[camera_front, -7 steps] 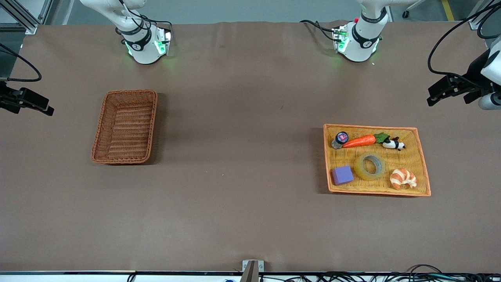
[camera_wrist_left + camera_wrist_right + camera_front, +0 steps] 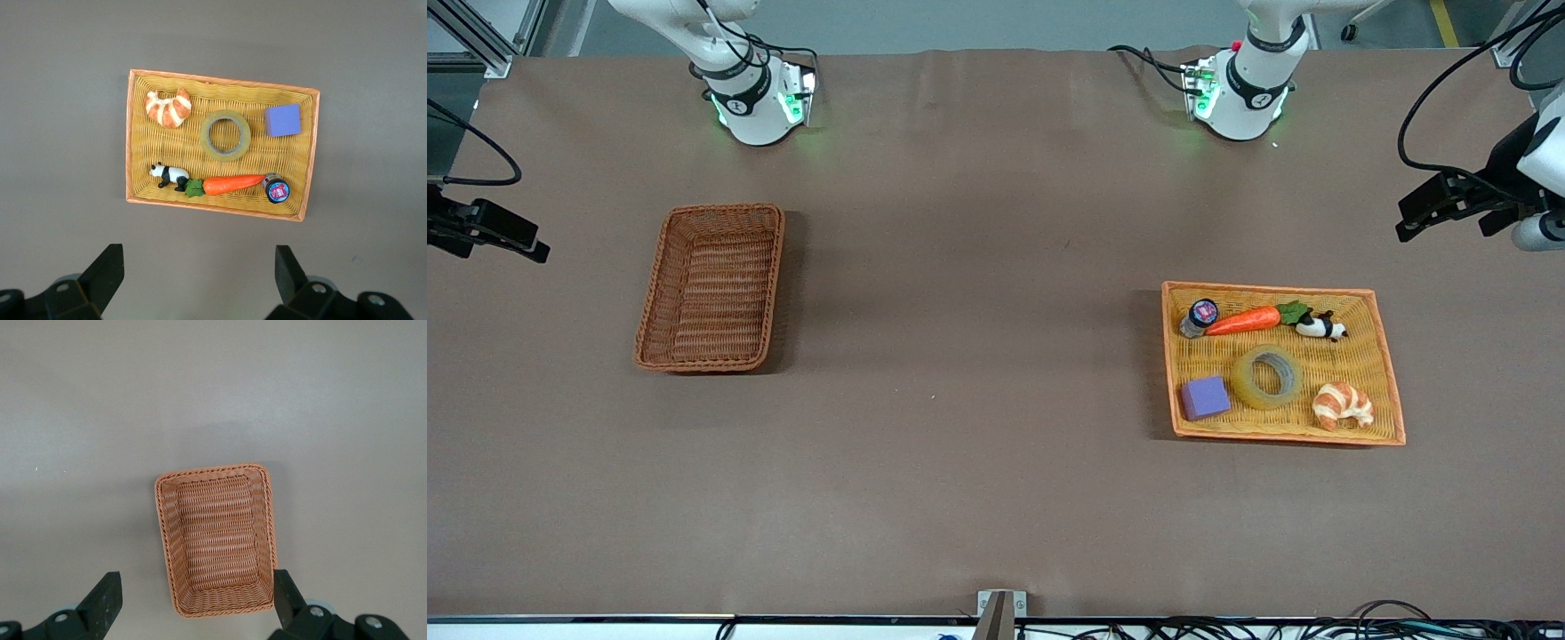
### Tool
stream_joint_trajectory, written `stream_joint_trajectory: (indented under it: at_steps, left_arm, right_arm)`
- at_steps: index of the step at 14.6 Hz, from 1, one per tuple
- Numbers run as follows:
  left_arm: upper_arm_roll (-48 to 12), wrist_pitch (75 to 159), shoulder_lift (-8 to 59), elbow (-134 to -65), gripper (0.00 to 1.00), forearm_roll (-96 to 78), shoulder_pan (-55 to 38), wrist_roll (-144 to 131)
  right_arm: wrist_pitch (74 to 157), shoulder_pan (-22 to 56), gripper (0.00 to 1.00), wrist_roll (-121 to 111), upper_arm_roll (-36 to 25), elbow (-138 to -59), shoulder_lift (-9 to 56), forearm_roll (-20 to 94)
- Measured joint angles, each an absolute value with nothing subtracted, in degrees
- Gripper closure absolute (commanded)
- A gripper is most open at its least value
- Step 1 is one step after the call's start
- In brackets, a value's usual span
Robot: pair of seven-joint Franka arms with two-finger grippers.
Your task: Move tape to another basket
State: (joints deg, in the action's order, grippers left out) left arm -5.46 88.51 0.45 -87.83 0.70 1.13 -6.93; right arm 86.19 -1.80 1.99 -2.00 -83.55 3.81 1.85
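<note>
One tape (image 2: 1268, 376) roll lies flat near the middle of the one yellow-orange tray (image 2: 1392, 402), toward the left arm's end of the table. Tray holds six items total: tape, one purple block (image 2: 1205, 396) at about 9 o'clock from the tape, one croissant (image 2: 1343, 404) at about 4 o'clock, one carrot (image 2: 1254, 319) at 12 o'clock, one small bottle (image 2: 1199, 316) touching the carrot's tip at about 11 o'clock, one panda figure (image 2: 1321, 327) at about 1 o'clock by the carrot's leaves. One reddish-brown basket (image 2: 651, 308), nothing in it, toward the right arm's end, well apart from the tray. Two grippers, both up in the air, both spread wide, holding nothing: left gripper (image 2: 199, 280) high over the tray, right gripper (image 2: 197, 601) high over the basket. Neither touches anything. One brown table (image 2: 978, 400).
</note>
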Motion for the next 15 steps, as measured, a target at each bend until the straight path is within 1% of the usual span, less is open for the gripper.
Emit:
stream_joint_trajectory:
  at_steps: [4,7,9,12,13,14,15]
  left_arm:
    - [-4.9,90.3,7.0,-87.1,0.00,0.7,1.9,-6.9]
    - [-4.9,94.1,11.2,-87.6,0.00,0.7,2.0,-6.9]
    - [-4.9,101.6,13.5,-91.1,0.00,0.7,2.0,-6.9]
    - [-4.8,120.1,16.5,-102.1,0.00,0.7,2.3,-6.9]
    - [-4.8,124.8,17.9,-105.1,0.00,0.7,2.7,-6.9]
    - [-4.8,128.2,19.4,-107.4,0.01,0.7,3.1,-6.9]
    - [-4.8,131.1,20.9,-109.0,0.03,0.7,3.4,-6.9]
  right_arm:
    - [86.2,-1.8,0.00,2.0,-2.0,-83.6,3.8,1.9]
    - [86.3,-1.8,0.00,2.0,-2.0,-83.6,3.8,1.9]
    - [86.3,-1.8,0.00,2.0,-2.0,-83.7,3.8,1.9]
    - [86.3,-1.8,0.00,2.0,-2.0,-83.7,3.8,1.9]
    - [86.4,-1.8,0.00,2.0,-2.0,-83.7,3.8,1.9]
    - [86.4,-1.8,0.00,2.0,-2.0,-83.7,3.8,1.9]
    - [86.4,-1.8,0.00,2.0,-2.0,-83.7,3.8,1.9]
